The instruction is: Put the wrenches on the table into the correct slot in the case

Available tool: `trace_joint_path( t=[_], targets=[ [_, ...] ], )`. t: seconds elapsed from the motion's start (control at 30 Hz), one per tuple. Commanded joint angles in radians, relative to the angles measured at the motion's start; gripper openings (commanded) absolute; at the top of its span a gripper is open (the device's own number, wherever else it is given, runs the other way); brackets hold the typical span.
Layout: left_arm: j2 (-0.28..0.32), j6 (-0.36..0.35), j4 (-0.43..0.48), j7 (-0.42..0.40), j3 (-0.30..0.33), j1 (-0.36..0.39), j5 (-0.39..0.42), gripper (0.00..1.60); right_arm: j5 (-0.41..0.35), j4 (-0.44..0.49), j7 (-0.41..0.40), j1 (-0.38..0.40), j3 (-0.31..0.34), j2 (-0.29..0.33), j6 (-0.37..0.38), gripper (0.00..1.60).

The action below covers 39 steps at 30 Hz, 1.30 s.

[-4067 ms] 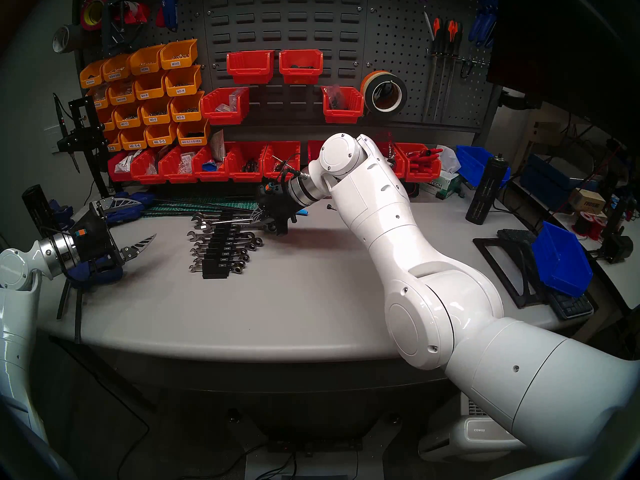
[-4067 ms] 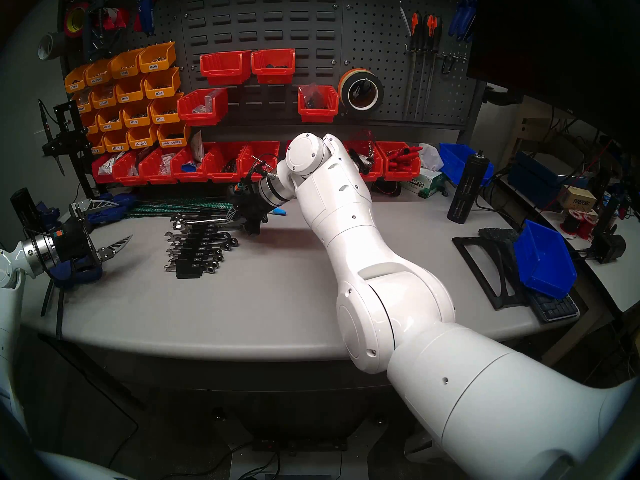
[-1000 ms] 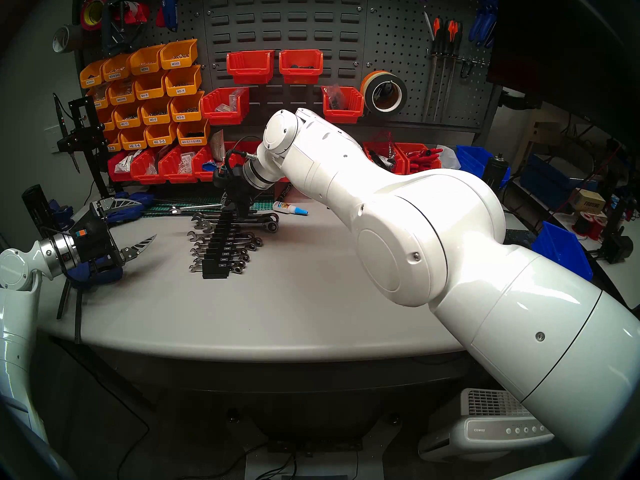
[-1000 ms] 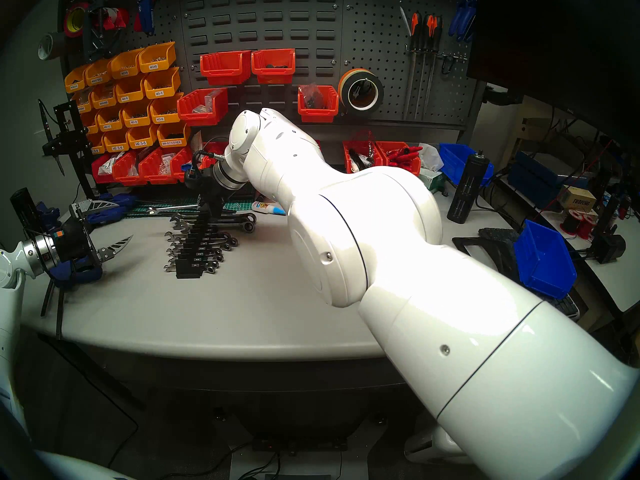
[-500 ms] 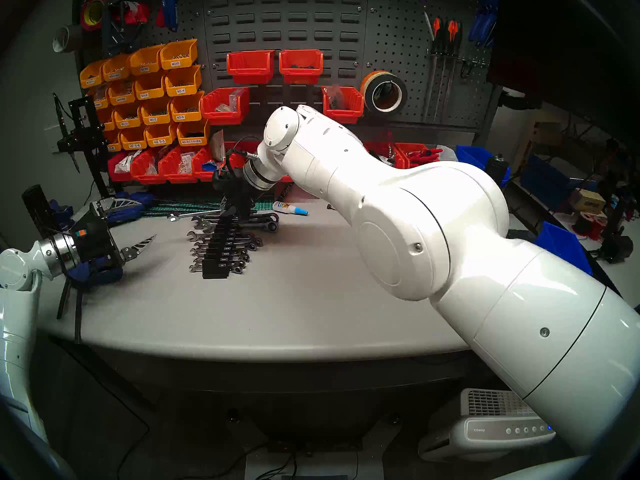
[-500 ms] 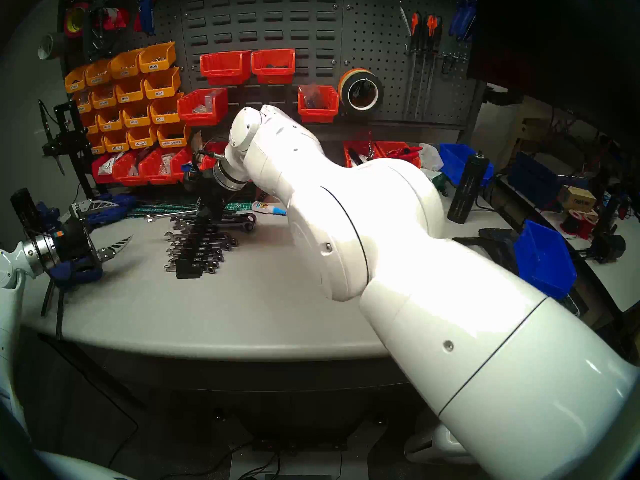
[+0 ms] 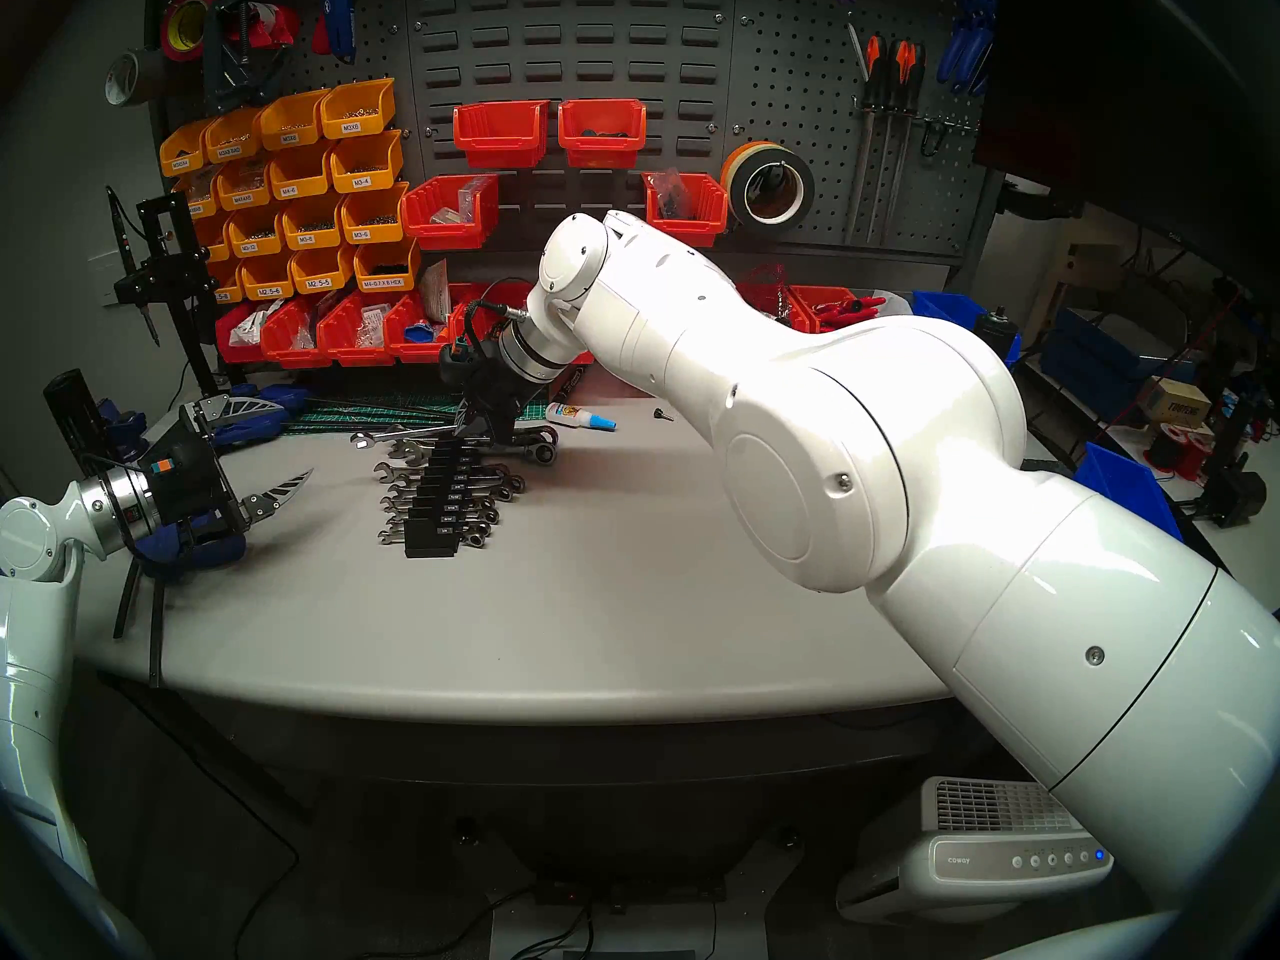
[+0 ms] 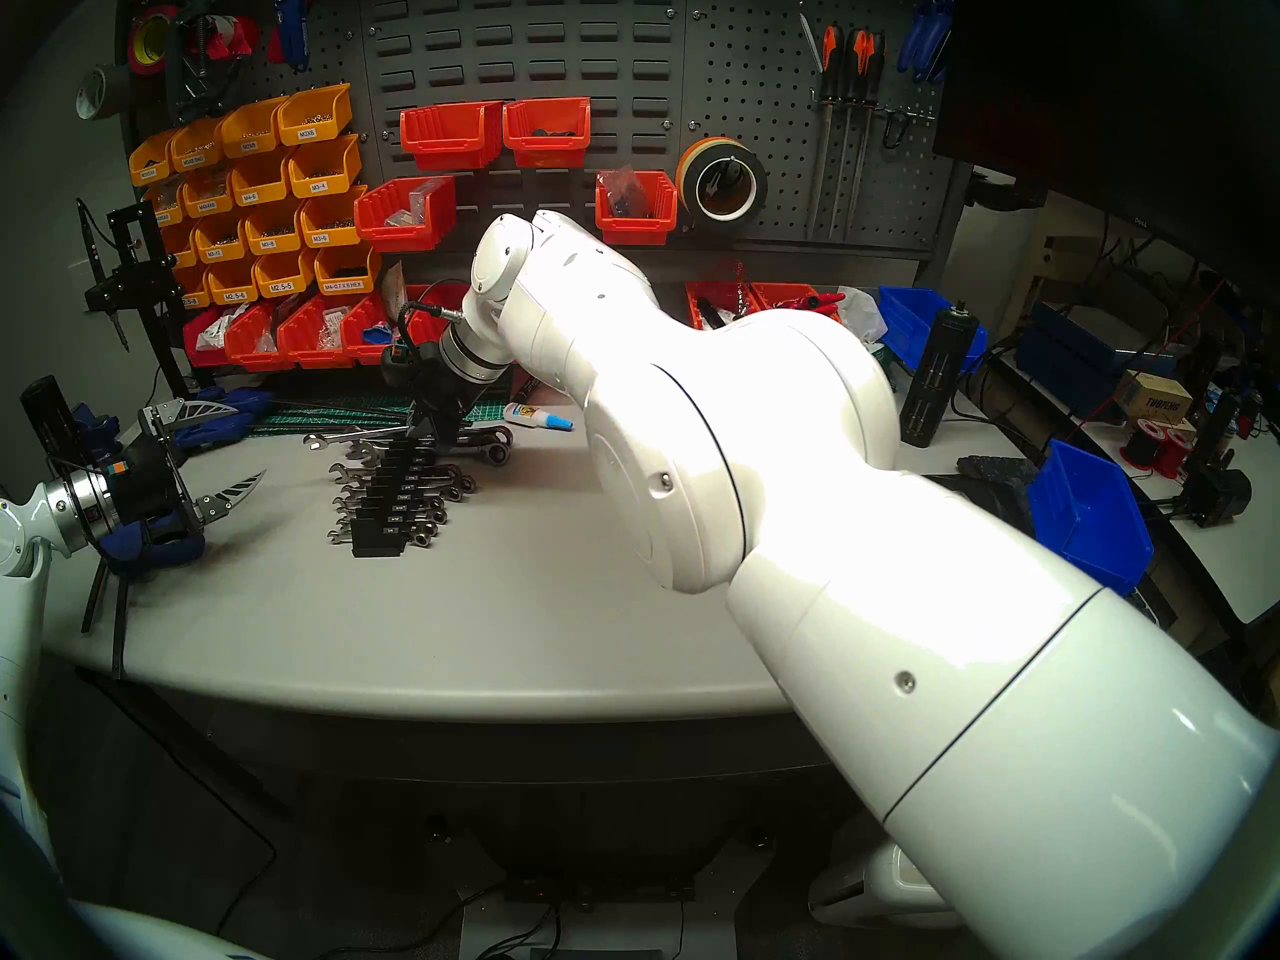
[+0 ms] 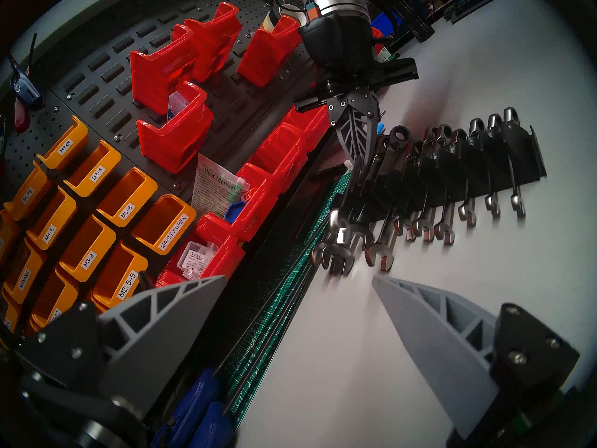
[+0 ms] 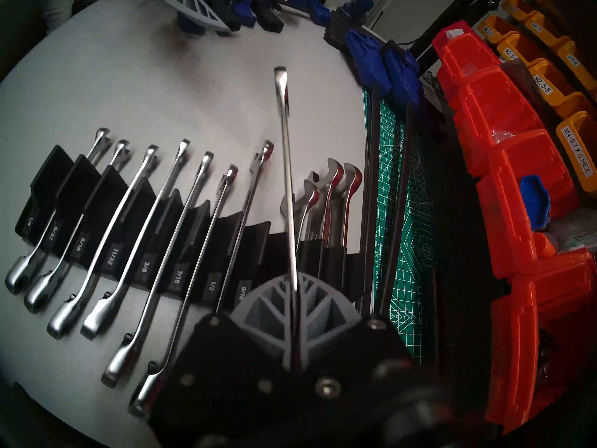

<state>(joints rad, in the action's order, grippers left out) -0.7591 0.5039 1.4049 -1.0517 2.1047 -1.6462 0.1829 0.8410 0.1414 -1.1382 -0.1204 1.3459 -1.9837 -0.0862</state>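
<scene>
The black stepped case (image 7: 433, 532) (image 8: 377, 543) (image 10: 51, 175) lies mid-table with several chrome wrenches (image 7: 485, 498) (image 9: 445, 179) in its grooves. My right gripper (image 7: 478, 429) (image 8: 424, 431) (image 9: 357, 166) (image 10: 295, 282) hovers over the case's far end, shut on a long wrench (image 7: 409, 433) (image 8: 353, 433) (image 10: 286, 140). That wrench sticks out leftward, with its open jaw off the table. My left gripper (image 7: 277, 449) (image 8: 228, 449) (image 9: 300, 279) stays at the table's left, open and holding nothing.
A green cutting mat (image 7: 388, 408) and red bins (image 7: 346, 335) lie just behind the case. A glue bottle (image 7: 580, 417) and a small screw (image 7: 663, 415) sit to the right. Blue clamps (image 7: 256, 411) lie near my left gripper. A blue bin (image 7: 1122, 480) stands far right.
My right gripper has shifted slightly right with the wrench, whose free end dropped closer to the case's far end. The left arm has not moved.
</scene>
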Motion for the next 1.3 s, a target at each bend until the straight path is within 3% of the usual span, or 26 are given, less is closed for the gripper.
trace_joint_path(
  t=[0.0,1.27],
  targets=[
    [0.012,-0.003,0.014,0.006,0.019,0.022,0.016,1.60,0.001,0.022,0.005,0.048,0.001,0.000,0.005,0.00],
    [0.012,-0.003,0.014,0.006,0.019,0.022,0.016,1.60,-0.006,0.001,-0.046,0.044,0.007,0.000,0.047,0.00]
  ],
)
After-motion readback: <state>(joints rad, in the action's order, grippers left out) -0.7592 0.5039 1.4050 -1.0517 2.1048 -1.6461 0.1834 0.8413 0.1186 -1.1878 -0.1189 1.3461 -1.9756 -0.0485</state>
